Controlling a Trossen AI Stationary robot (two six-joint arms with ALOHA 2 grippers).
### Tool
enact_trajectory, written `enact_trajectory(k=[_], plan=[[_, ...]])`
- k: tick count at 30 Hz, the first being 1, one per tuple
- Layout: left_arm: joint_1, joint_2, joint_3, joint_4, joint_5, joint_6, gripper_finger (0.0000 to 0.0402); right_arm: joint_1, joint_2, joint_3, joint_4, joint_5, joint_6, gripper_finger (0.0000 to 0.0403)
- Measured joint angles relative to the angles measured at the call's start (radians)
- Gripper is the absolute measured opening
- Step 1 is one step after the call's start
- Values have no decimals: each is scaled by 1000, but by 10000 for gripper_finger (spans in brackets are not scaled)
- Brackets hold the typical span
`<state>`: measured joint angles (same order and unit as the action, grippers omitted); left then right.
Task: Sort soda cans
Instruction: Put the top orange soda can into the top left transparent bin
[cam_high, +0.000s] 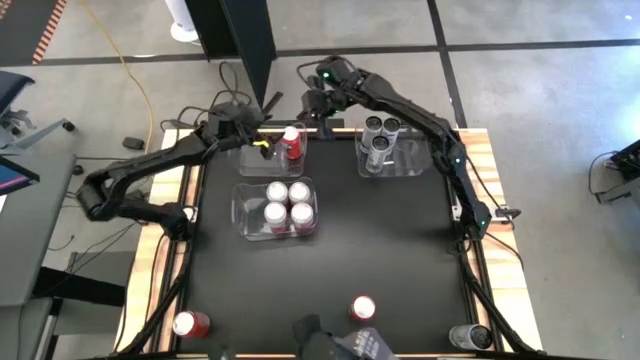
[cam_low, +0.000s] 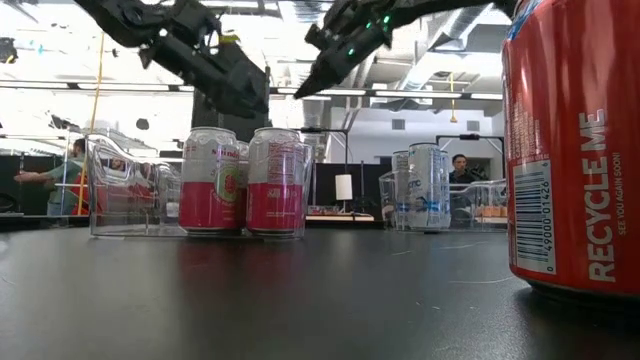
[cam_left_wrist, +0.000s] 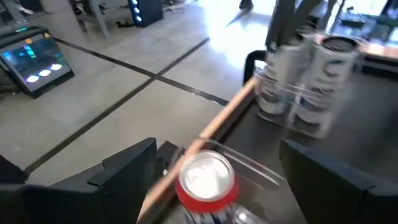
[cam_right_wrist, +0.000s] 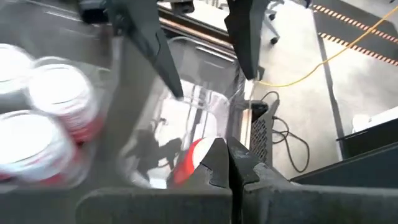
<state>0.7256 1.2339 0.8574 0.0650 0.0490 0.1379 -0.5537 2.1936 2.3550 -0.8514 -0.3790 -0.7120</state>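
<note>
Metal cans, clear plastic, matt tabletop

We saw glossy metal on the red can, shiny metal lids on the pink-and-white cans, smooth clear plastic in their bin, a matt black table with pale wooden edges, and matt dark gripper fingers.

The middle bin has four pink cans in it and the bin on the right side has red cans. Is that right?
Not quite. The right bin holds silver-grey cans, not red ones; the high view shows it. The middle bin does hold four pink cans. One red can stands in the far left bin, by the left gripper.
</note>
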Motion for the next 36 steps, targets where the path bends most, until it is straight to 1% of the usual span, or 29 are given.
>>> enact_trajectory(k=[5, 7, 10, 16, 21, 26, 32, 36], plan=[[-57, -83, 0, -127, 0, 7, 336, 25, -93, 0, -184, 0, -21, 0], [-87, -100, 0, -143, 0, 7, 336, 44, -133, 0, -266, 4, -21, 0], [-136, -106, 0, -153, -2, 3, 336, 82, -194, 0, -377, 38, 12, 0], [-235, -103, -5, -155, -7, 1, 336, 206, -304, 0, -565, 134, 144, 0], [-327, -103, -45, -108, -6, 1, 336, 349, -398, -44, -596, 243, 316, 0], [-416, -102, -82, -71, -6, 0, 336, 505, -491, -181, -587, 390, 519, 0], [-536, -103, -111, -37, -6, 18, 336, 714, -617, -458, -500, 554, 829, 0], [-630, -103, -112, -6, -6, 51, 336, 886, -704, -646, -394, 698, 1063, 6]])
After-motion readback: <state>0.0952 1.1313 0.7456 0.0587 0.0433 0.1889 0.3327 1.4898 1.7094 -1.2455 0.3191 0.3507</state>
